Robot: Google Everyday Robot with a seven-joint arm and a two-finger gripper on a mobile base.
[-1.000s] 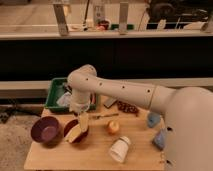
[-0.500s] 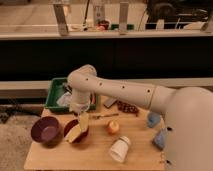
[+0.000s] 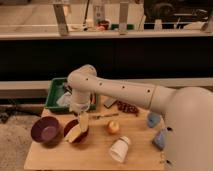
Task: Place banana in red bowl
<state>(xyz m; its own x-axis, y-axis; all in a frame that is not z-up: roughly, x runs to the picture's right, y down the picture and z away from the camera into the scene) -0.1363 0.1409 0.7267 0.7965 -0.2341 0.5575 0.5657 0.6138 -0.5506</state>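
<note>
Claw position: the claw point(image 3: 81, 112) hangs over the left part of the worktop point(image 3: 90, 156), directly above the red bowl point(image 3: 68, 129).
Claw state: cannot tell whether it is clamped or released; it meets the top end of the banana point(image 3: 83, 123).
Banana: steeply tilted, lower part reaching down into the red bowl.
Neighbours: purple bowl point(image 3: 46, 130) just left of the red one; small orange fruit point(image 3: 113, 127) and white cup point(image 3: 119, 148) to the right.
Progress: by my judgement, delivery is nearly complete; only arm withdrawal is outstanding.
Change since earlier frame: none detectable; arm, banana and bowls occupy the same places.
</note>
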